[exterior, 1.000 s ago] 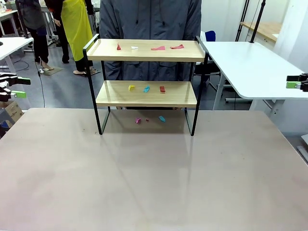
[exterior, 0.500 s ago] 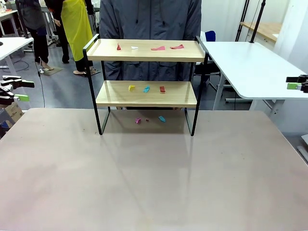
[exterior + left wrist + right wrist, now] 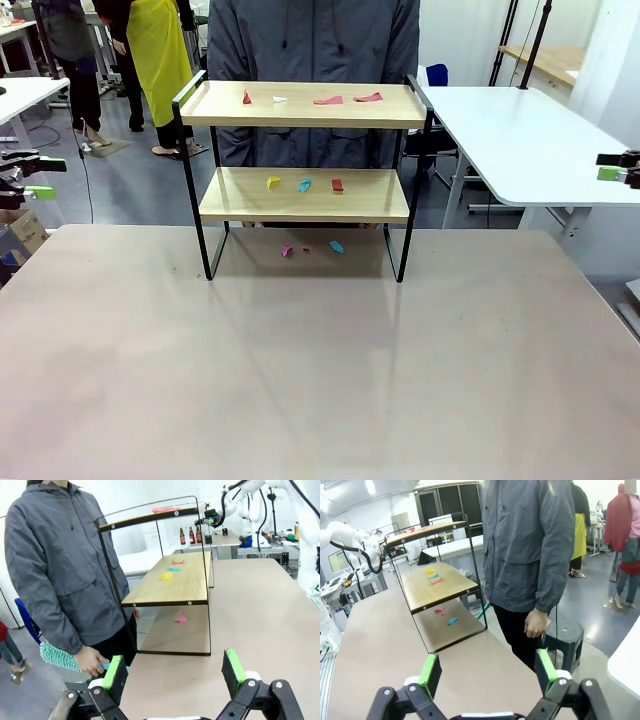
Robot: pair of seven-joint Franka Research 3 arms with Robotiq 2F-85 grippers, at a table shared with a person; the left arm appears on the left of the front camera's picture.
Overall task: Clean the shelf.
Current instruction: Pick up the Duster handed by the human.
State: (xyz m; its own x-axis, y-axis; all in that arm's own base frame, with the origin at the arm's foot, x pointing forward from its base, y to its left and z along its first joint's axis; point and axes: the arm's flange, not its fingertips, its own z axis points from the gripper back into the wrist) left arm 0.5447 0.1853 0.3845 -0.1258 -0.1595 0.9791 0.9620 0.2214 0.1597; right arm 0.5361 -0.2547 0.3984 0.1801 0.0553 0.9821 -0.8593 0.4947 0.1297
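the shelf stands at the far middle of the counter, in front of a person; coloured scraps lie on both boards and beneath it; left hand and right hand hover off the counter's sides, fingers apart, empty

We note shelf boards: pale wood, matt, smooth; frame: thin black metal, satin; table: smooth top, we see soft sheen, faint reflections; jacket: grey matt cloth; duster: teal fluffy fibre.
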